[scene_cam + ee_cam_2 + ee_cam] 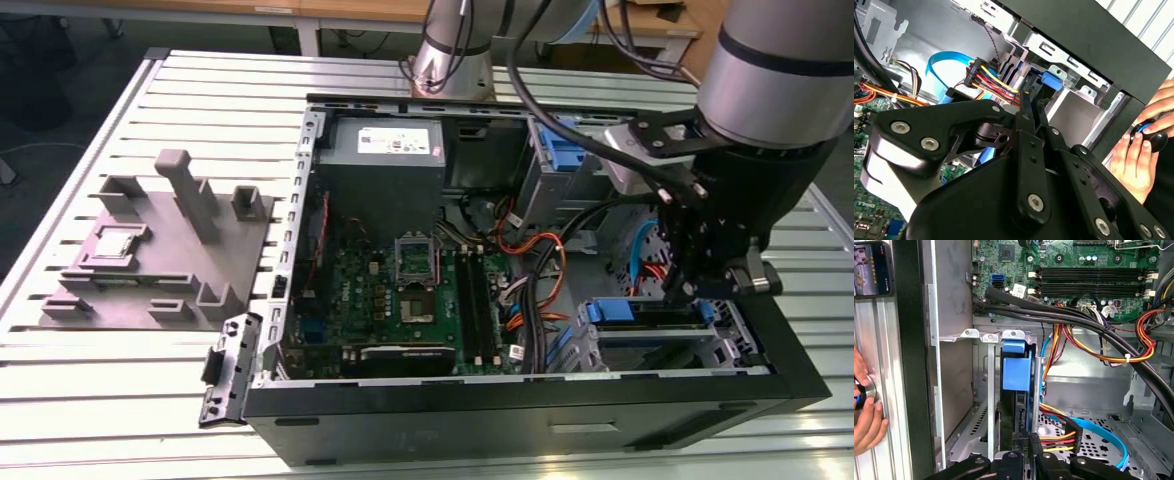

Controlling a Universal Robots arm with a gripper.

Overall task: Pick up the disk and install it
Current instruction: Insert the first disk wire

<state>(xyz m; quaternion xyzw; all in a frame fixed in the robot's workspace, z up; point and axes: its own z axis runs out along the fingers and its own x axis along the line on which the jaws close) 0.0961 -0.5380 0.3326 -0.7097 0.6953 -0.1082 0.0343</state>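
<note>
The disk (1016,371) stands on edge in the metal drive cage (988,390) at the case's front corner, its blue bracket tab facing the motherboard. In the first wrist view my gripper (1026,452) is shut on the disk's thin body, one finger on each flat side. The second wrist view has the black fingers (1024,117) close together around the disk's edge, with the blue tab (1051,80) beyond them. In the exterior view the gripper (694,298) hangs over the cage at the right, and the disk's blue bracket (621,311) pokes out beside it.
Bundles of orange, yellow and red cables (1089,347) and a blue ribbon cable (1114,437) lie close beside the cage. The motherboard (400,290) and power-supply box (387,150) fill part of the case. A person's hand (1139,155) holds a round object outside the case wall. A grey fixture (160,250) sits on the exterior view's left.
</note>
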